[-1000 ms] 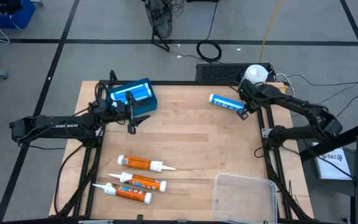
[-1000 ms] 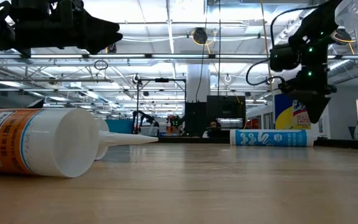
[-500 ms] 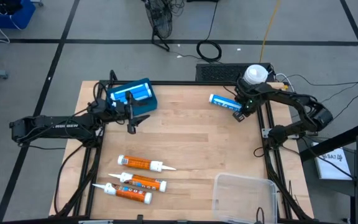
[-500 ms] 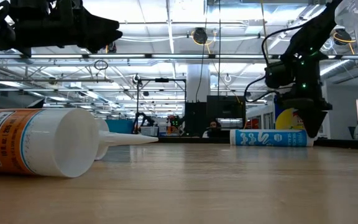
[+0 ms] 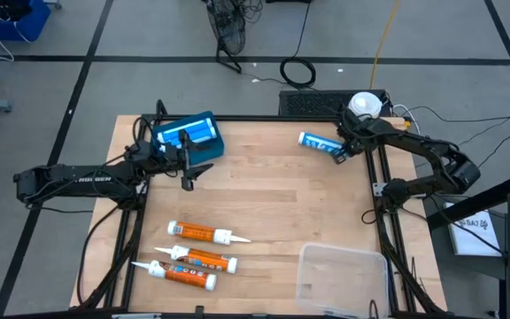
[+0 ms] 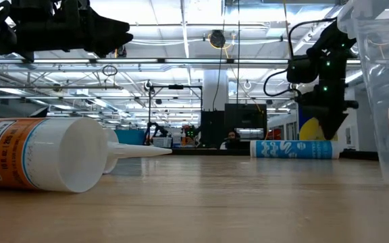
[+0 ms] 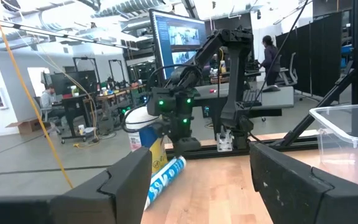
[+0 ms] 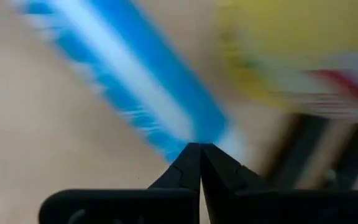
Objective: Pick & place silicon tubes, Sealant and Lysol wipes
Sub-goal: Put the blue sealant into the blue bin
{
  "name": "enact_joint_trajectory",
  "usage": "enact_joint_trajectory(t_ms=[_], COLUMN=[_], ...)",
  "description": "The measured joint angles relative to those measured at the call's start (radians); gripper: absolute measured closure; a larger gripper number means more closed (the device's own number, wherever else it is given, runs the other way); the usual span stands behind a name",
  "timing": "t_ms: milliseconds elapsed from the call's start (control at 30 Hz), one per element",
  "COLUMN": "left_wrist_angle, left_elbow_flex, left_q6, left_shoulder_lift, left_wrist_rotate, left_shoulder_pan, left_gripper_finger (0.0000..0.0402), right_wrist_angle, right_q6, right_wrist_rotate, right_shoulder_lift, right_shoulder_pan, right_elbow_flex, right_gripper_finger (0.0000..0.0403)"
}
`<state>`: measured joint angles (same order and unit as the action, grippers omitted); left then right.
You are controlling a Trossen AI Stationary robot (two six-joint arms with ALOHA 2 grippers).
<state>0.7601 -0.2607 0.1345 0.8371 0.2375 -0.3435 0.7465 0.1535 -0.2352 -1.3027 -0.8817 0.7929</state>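
**Right gripper closed at the blue sealant tube; left gripper raised near the blue box**

High view: The Lysol wipes (image 5: 365,105) are seen from above as a white domed lid at the table's far right corner, just beyond the black frame. A blue and white sealant tube (image 5: 319,143) lies flat on the pale wooden table (image 5: 282,195), just beside the canister. The right gripper (image 5: 343,152) is placed at the tube's right end, its arm bent back over the table's right edge. Three orange silicone tubes (image 5: 200,234) with white nozzles lie side by side near the front left. A clear plastic bin (image 5: 342,279) sits at the front right. The left gripper (image 5: 187,174) is held beside a blue box (image 5: 189,133) at the far left, its arm stretched in from the left.

Low view: An orange tube is seen close up, a smooth cylinder with a white cap end. The blue tube lies far off, with the right gripper pointed down at its end.

Left wrist view: The left fingers (image 7: 126,183) are seen parted, with nothing between them. The yellow label and white lid of the canister are seen upright behind the blue tube.

Right wrist view: The right fingertips (image 8: 191,163) are pressed together, nothing gripped, the blurred blue tube directly ahead and a yellow blur beside it.
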Motion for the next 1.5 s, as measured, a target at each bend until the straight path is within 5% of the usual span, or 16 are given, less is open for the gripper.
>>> enact_joint_trajectory(t_ms=[100,367,633,1000,1500], left_wrist_angle=[0.000,0.000,0.000,0.000,0.000], left_elbow_flex=[0.000,0.000,0.000,0.000,0.000], left_q6=[0.000,-0.002,-0.008,-0.002,0.010], left_shoulder_lift=[0.000,0.000,0.000,0.000,0.000], left_wrist_rotate=[0.000,0.000,0.000,0.000,0.000], left_shoulder_pan=[0.000,0.000,0.000,0.000,0.000], left_gripper_finger=[0.0137,0.0146,0.0133,0.0147,0.0138], right_wrist_angle=[-0.008,-0.025,-0.047,-0.284,-0.548], right_q6=[0.010,0.005,-0.021,0.003,0.083], right_wrist_rotate=[-0.086,-0.107,0.368,0.445,0.447], right_shoulder_lift=[-0.006,-0.087,-0.104,0.037,0.032], right_shoulder_pan=[-0.008,-0.013,0.008,0.163,0.337], right_elbow_flex=[0.000,0.002,-0.001,0.000,0.058], right_gripper_finger=[0.0403,0.0403,0.0403,0.0403,0.0403])
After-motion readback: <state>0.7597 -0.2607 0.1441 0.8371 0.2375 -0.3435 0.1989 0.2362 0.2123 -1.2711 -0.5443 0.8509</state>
